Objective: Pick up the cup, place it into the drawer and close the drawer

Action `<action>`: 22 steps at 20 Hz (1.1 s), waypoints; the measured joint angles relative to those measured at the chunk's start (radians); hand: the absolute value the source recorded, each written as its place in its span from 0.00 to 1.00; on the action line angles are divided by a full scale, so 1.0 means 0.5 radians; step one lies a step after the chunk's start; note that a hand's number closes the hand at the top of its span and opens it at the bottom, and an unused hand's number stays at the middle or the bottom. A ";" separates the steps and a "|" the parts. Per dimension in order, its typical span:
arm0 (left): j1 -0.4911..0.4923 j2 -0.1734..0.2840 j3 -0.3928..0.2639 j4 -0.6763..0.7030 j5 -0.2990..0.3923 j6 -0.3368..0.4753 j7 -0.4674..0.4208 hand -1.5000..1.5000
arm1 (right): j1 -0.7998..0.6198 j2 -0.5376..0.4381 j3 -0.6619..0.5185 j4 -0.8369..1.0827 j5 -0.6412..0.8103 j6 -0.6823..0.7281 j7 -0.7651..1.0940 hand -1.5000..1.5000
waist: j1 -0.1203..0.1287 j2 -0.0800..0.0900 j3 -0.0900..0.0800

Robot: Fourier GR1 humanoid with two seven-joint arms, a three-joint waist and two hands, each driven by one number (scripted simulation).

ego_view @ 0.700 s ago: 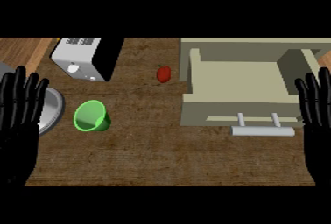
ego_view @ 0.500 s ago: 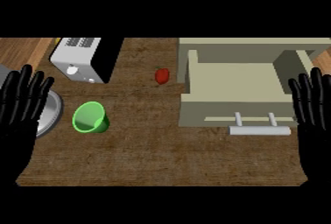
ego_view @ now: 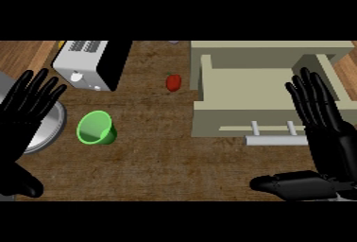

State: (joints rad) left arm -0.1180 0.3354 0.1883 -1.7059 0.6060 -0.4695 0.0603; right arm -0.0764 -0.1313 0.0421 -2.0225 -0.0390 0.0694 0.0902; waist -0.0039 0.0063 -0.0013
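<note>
A green cup lies on the wooden counter at the left, its mouth facing up and left. The beige drawer stands pulled open at the right, its inside bare, a pale handle at its front. My left hand is at the left edge, open with fingers up, just left of the cup and apart from it. My right hand is open with fingers straight, over the drawer's right front corner, its thumb spread low.
A white toaster stands at the back left. A small red pepper lies between toaster and drawer. A round grey plate shows partly under my left hand.
Both hands have moved inward and a little up; the right hand now reaches over the drawer's right front corner with its thumb in view. The cup has not moved.
</note>
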 measured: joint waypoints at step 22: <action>-0.517 0.079 0.035 1.929 -0.949 -0.263 -1.108 0.00 | -0.284 -0.062 -0.186 0.262 -0.091 0.130 -0.011 0.00 | -0.019 -0.004 0.000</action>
State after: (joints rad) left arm -0.3764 0.3747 0.2059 -0.7414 0.1317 -0.6009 -0.4937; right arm -0.2184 -0.1621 -0.0510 -1.8914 -0.0844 0.1343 0.0846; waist -0.0136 0.0042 -0.0014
